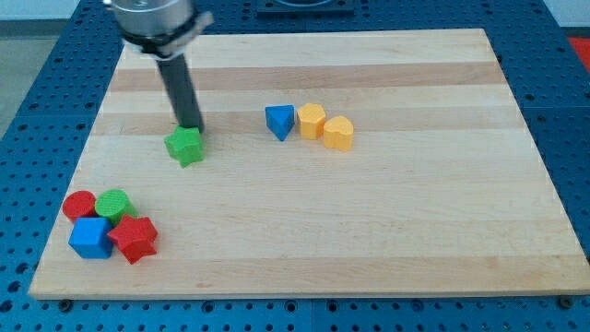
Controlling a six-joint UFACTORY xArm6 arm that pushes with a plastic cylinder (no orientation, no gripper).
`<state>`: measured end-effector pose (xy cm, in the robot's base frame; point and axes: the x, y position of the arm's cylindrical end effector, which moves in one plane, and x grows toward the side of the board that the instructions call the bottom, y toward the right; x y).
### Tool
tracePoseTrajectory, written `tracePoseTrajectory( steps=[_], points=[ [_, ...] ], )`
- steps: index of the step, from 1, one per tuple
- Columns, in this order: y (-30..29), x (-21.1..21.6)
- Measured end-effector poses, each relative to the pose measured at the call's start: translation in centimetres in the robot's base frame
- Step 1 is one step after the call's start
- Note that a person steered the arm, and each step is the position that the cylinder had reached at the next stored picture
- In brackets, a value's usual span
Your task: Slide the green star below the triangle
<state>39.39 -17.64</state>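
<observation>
The green star (186,146) lies on the wooden board (369,212), left of centre. My tip (192,127) stands right at the star's top edge, touching or almost touching it. The blue triangle (280,121) sits to the star's right and slightly higher in the view, about a hundred pixels away. The dark rod rises from the tip toward the view's top left.
A yellow hexagon-like block (312,121) and a yellow heart-like block (338,134) sit just right of the triangle. At the lower left cluster a red cylinder (79,205), a green cylinder (113,204), a blue cube (90,237) and a red star (135,238).
</observation>
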Motion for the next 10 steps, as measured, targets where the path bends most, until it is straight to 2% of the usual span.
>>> tracePoseTrajectory(
  steps=[1,2,3,6,8,10],
  points=[
    [-4.7,-0.7],
    [-6.0,0.6],
    [-5.5,2.9],
    [7.4,3.1],
    [3.7,3.4],
    [4.0,7.5]
  ],
)
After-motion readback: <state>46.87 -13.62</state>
